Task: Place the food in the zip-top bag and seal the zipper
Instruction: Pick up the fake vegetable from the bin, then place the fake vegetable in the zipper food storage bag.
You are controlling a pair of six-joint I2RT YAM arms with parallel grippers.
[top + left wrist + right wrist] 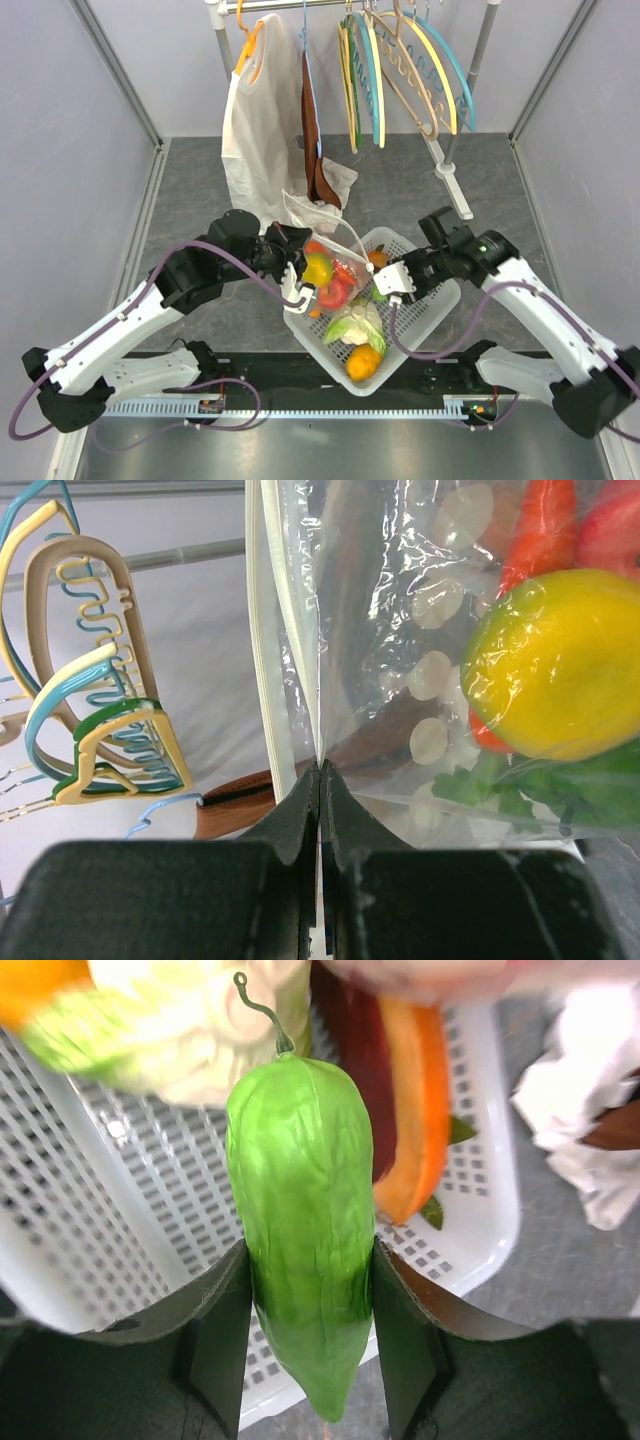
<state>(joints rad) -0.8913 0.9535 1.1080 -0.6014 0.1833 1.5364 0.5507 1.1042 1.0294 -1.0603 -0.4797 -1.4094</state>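
The dotted clear zip-top bag point(335, 245) hangs over the basket's far left corner. My left gripper point(290, 277) is shut on its edge, and the left wrist view shows the jaws point(320, 767) pinching the plastic beside the pale zipper strip point(268, 660). Inside the bag are a yellow pepper point(560, 665), a red apple point(333, 294) and a red-orange piece point(540, 530). My right gripper point(388, 283) is shut on a wrinkled green pepper point(305, 1220) just above the basket, beside the bag. Cauliflower point(355, 322), an orange pepper point(365, 362) and a long orange piece point(415, 1110) lie in the basket.
The white lattice basket point(430, 310) sits between the arms. Behind it a rack holds a white garment point(260, 120), a brown cloth point(312, 130) and several coloured hangers point(400, 70). The rack's foot point(455, 190) stands at the back right.
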